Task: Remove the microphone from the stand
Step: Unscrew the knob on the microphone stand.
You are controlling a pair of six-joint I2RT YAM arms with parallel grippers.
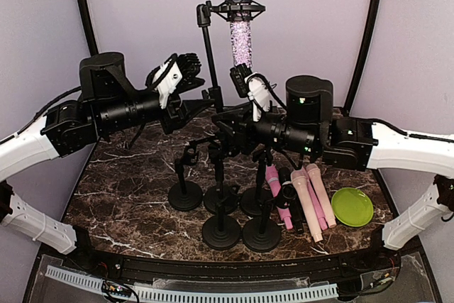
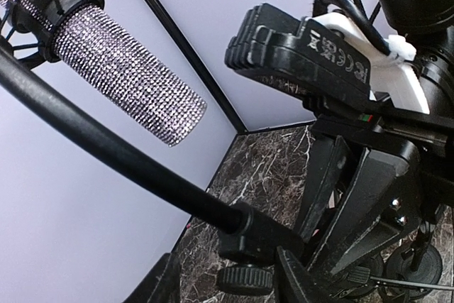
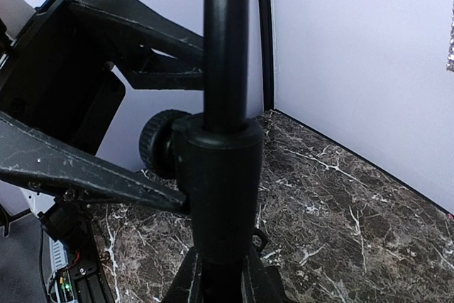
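The microphone point(image 1: 240, 33) sits in the shock mount point(image 1: 237, 9) at the top of the stand point(image 1: 208, 54), high above the worktop point(image 1: 128, 175). It is upright, with its long axis vertical, its head up at the top edge of the overhead view and its glittered tail hanging free below the mount. The right claw point(image 3: 221, 285) is clamped on the stand's pole at the collar, bracing it. The left claw point(image 1: 190, 74) stands partly open and empty, just beside the pole and short of the microphone. That is the first risk: closing where it is would probably catch the knob on the pole's collar, not the microphone. The second is the line of pull. The mount rings the body, so the microphone most likely has to slide out along its own vertical axis. A sideways or slanted tug would bind it in the mount and lever the tall stand against the right claw's hold, which could slip or let the stand tip. A weak pinch on the free tail could also drop the microphone among the small stands point(image 1: 220, 207) and pink mics point(image 1: 312, 200) crowded below, knocking some over.
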